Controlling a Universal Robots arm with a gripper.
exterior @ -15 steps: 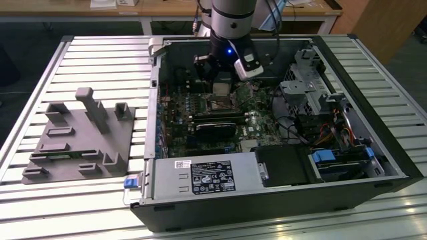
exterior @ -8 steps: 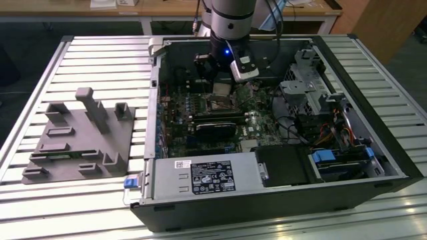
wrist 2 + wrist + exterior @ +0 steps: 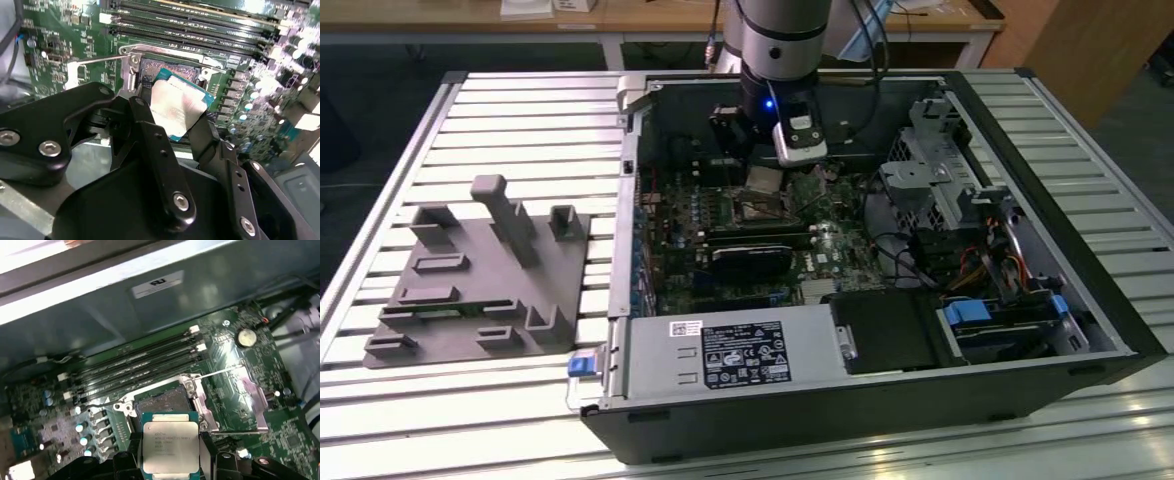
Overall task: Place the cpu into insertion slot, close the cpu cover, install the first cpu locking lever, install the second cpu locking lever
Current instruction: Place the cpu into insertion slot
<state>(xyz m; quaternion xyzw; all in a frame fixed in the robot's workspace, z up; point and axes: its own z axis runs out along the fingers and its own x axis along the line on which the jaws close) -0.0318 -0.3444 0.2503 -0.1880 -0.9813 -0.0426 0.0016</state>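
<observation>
My gripper [image 3: 175,122] is shut on the cpu [image 3: 177,105], a square chip with a silver lid and green edge, gripping it by two opposite sides. The chip hangs slightly tilted just above the insertion slot [image 3: 170,67], whose dark centre is uncovered. In the first wrist view the cpu [image 3: 170,445] sits between the black fingers [image 3: 208,452], near the edge of the insertion slot [image 3: 160,402]. The cpu cover [image 3: 240,395] is swung open beside the socket. Thin wire locking levers [image 3: 220,372] stand released. In the exterior view the gripper [image 3: 765,178] is inside the case above the insertion slot [image 3: 759,210].
The open computer case [image 3: 1041,250] lies on a slatted table. Memory slots [image 3: 140,360] run alongside the socket. A long black card [image 3: 754,250], a power supply [image 3: 720,350] and a drive cage [image 3: 934,170] surround it. A grey fixture block [image 3: 480,270] sits at the exterior view's left.
</observation>
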